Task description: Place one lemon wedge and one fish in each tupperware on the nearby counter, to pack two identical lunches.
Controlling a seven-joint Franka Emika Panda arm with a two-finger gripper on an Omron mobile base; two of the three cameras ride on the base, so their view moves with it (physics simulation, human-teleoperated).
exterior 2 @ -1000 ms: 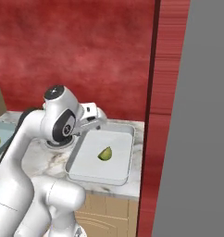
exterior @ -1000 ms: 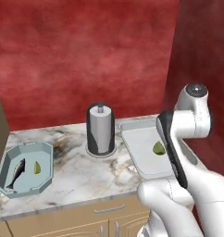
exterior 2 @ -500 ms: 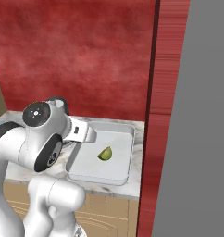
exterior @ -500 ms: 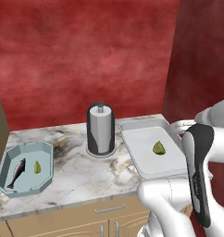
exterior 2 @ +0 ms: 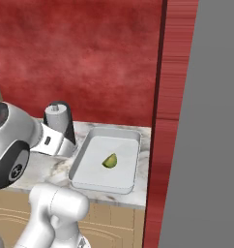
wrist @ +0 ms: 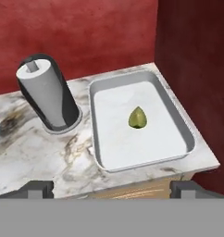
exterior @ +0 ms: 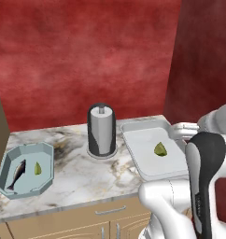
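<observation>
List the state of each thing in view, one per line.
Blue tray: open, holds a fish and a lemon wedge.
White tray: open, holds one lemon wedge, no fish.
Towel holder: upright between the trays on the counter.
Gripper: open, empty, fingers wide apart.

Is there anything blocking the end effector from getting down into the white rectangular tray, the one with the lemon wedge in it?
Nothing visible does. The end effector is open and looks at a slant at the white tray, and the space above it is free. The paper-towel holder stands on the counter beside the tray, off that path. Only the lemon wedge lies inside.
</observation>
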